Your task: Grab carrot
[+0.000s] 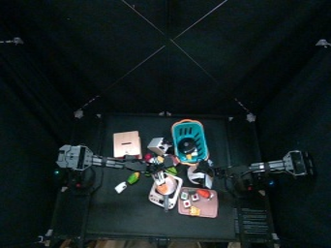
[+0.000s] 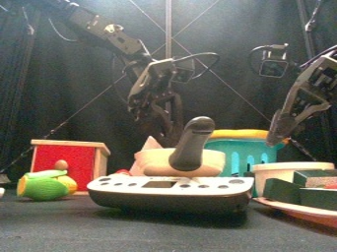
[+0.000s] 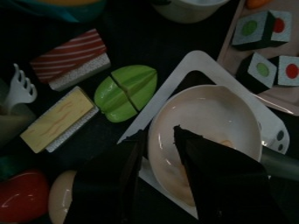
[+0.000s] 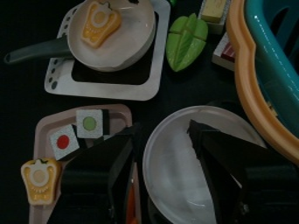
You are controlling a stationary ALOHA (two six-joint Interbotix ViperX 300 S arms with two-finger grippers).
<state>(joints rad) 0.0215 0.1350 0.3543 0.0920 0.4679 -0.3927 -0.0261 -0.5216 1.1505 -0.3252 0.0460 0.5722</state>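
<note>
Front edge: pan [image 3: 216,122]; L gripper [image 3: 162,142] above it, fingers apart, empty.
Right edge: R gripper [image 4: 163,140] over white bowl [image 4: 193,162], fingers spread, empty. Thin orange piece [image 4: 132,192] beside bowl, prob. carrot.
Far: teal basket [image 4: 274,61].
No grasp yet; approach, grip, lift remain.

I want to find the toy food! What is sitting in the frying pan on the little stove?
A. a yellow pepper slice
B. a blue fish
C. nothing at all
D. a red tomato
A: in the right wrist view, a yellow pepper slice lies inside the pale frying pan, which rests on the small stove.
</note>
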